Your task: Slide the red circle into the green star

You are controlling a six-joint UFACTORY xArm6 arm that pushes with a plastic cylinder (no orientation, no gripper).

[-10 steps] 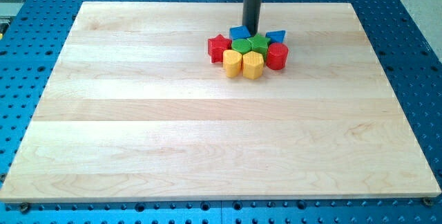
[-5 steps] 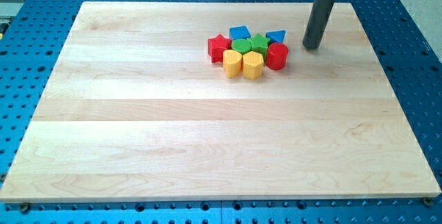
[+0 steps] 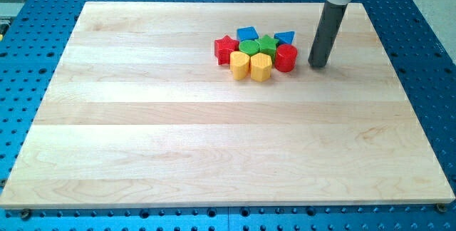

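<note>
The red circle (image 3: 286,58) sits at the right end of a tight cluster of blocks on the wooden board (image 3: 142,131). The green star (image 3: 268,44) lies just up and left of it, touching it. My tip (image 3: 318,65) stands on the board a short way to the right of the red circle, with a small gap between them.
The cluster also holds a green circle (image 3: 249,47), a red star (image 3: 225,48), a yellow block (image 3: 239,65), a yellow hexagon (image 3: 261,67), a blue block (image 3: 247,33) and a blue triangle (image 3: 285,38). Blue perforated table (image 3: 427,60) surrounds the board.
My tip moved from behind the cluster at the view's top, out to the right, then down toward the red circle's right side. The blocks have not moved.
</note>
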